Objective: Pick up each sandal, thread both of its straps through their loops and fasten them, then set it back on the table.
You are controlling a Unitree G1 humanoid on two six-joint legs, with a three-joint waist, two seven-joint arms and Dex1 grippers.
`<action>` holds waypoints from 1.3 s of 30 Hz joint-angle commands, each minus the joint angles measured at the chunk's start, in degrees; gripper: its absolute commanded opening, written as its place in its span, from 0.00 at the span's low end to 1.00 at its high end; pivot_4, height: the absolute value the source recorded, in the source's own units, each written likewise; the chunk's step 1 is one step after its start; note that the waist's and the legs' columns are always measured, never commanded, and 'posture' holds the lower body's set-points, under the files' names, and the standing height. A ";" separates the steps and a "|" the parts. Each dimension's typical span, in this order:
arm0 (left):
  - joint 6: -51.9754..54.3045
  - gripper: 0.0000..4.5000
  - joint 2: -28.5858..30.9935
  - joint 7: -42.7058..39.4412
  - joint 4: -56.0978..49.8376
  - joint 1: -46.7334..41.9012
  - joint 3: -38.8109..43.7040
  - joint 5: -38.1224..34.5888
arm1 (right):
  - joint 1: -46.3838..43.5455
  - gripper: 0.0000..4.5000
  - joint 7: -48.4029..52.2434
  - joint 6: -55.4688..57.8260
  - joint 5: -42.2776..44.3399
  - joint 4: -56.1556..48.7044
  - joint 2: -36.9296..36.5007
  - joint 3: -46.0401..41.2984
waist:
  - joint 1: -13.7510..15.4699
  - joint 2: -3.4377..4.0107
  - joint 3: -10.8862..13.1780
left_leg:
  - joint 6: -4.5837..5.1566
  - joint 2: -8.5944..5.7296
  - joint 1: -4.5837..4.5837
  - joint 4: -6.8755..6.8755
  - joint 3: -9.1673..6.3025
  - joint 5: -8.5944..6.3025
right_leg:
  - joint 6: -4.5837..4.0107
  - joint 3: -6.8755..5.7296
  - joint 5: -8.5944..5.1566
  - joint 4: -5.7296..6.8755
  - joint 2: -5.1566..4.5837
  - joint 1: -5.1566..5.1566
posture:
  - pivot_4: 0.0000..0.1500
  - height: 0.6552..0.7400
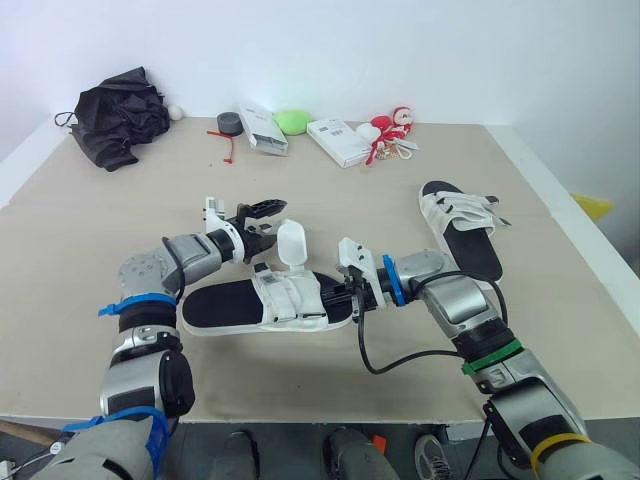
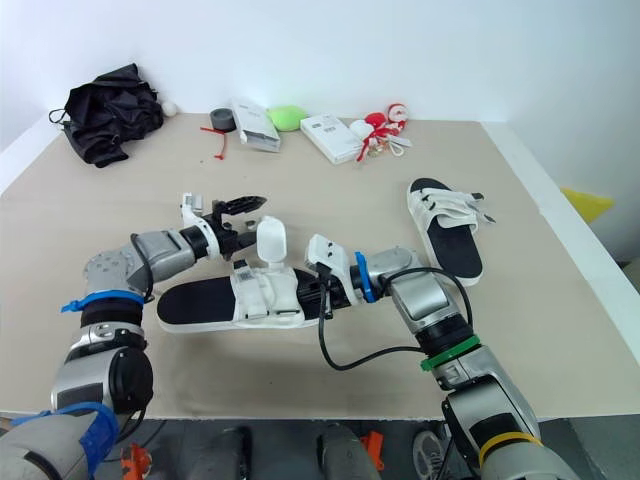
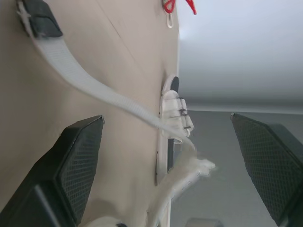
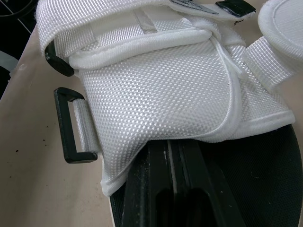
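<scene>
One sandal (image 1: 215,305), left pincer (image 1: 272,222) spread, right pincer (image 1: 352,304) unclear (black loop (image 4: 63,125) plain from right wrist)

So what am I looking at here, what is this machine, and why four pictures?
It is a humanoid robot with two arms, each ending in a two-fingered gripper. The two wide pictures come from cameras in its head, looking down at a table. The close-ups come from wrist cameras. Two sandals lie there: the near sandal between its arms, the far sandal to its right. The left gripper is open by a loose white strap. The right gripper is at the near sandal's end; whether it grips, I cannot tell. A black bundle lies at the back.
</scene>
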 commanded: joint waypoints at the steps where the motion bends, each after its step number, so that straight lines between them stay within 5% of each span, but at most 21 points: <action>1: -2.44 0.98 -1.38 -5.14 4.16 -4.65 -0.39 5.04 | 1.54 0.00 -1.27 1.79 -2.68 2.37 -0.56 2.30 | -0.03 0.00 0.00 | 0.00 0.00 -0.01 0.00 -0.01 0.00 | 0.00 0.00 0.00 0.00 0.00 0.00 | 1.00 0.98; 8: -3.90 0.93 -3.33 -10.32 8.68 -8.63 0.38 12.00 | 2.12 0.00 -1.63 2.16 -2.70 1.61 -0.85 2.12 | -0.10 0.00 0.00 | -0.04 -0.02 -0.02 -0.11 -0.07 -0.01 | 0.04 -0.01 -0.02 -0.04 0.00 -0.03 | 1.00 0.98; 10: -3.76 0.82 -3.29 -10.70 8.24 -8.52 0.96 13.04 | 2.25 0.00 -1.70 2.31 -2.69 1.37 -0.93 2.05 | -0.10 0.00 0.00 | -0.04 -0.02 -0.03 -0.11 -0.07 -0.01 | 0.05 0.00 -0.03 -0.04 -0.01 -0.03 | 1.00 0.98; 17: -3.07 0.19 -3.41 -11.08 3.57 -7.58 2.53 14.98 | 2.52 0.00 -1.68 2.38 -2.74 1.15 -1.02 2.15 | -0.11 -0.01 0.01 | -0.07 -0.02 -0.03 -0.12 -0.08 -0.02 | 0.07 -0.01 -0.04 -0.04 -0.01 -0.03 | 1.00 0.98; 18: -2.74 0.19 -3.57 -11.28 2.12 -7.20 2.28 15.28 | 2.49 0.00 -1.69 2.35 -2.77 1.19 -0.94 2.20 | -0.11 -0.01 0.01 | -0.07 -0.02 -0.04 -0.12 -0.08 -0.02 | 0.07 -0.01 -0.04 -0.04 -0.01 -0.03 | 1.00 0.98; 19: -2.72 0.01 -3.79 -11.66 0.44 -6.69 1.85 15.65 | 2.45 0.00 -1.70 2.33 -2.78 1.24 -0.87 2.24 | -0.11 -0.01 0.01 | -0.08 -0.02 -0.03 -0.12 -0.08 -0.02 | 0.07 -0.01 -0.04 -0.04 -0.01 -0.03 | 1.00 0.98; 24: -1.84 0.01 -5.67 -12.77 -9.12 -3.08 1.19 14.64 | 2.39 0.00 -1.81 2.32 -2.77 1.21 -0.69 2.23 | -0.11 -0.01 0.02 | -0.11 -0.02 -0.04 -0.13 -0.09 -0.03 | 0.09 -0.01 -0.05 -0.04 -0.02 -0.02 | 1.00 0.98; 29: -2.61 0.01 -5.48 -22.62 -28.14 3.66 -6.59 16.47 | 2.95 0.00 -1.83 2.42 -2.72 0.65 -1.00 2.21 | -0.15 -0.02 0.02 | -0.31 -0.01 -0.05 -0.19 -0.11 0.01 | 0.10 -0.01 -0.07 -0.05 -0.02 -0.03 | 1.00 0.98; 34: -21.97 0.01 5.31 -53.62 -50.67 19.07 -24.76 31.57 | 2.95 0.00 -1.78 2.15 -2.77 0.94 -0.93 2.29 | -0.24 0.01 0.02 | -0.33 -0.04 -0.02 -0.20 -0.10 0.02 | 0.09 0.03 -0.07 -0.05 -0.03 0.00 | 1.00 0.98; 39: -47.14 0.01 11.10 -71.63 -51.72 26.45 -31.54 45.15 | 2.61 0.00 -1.62 1.85 -2.69 1.44 -0.75 2.57 | -0.39 0.09 0.00 | -0.37 -0.03 0.04 -0.39 -0.10 0.03 | -0.11 -0.01 -0.18 -0.12 -0.08 0.01 | 1.00 0.98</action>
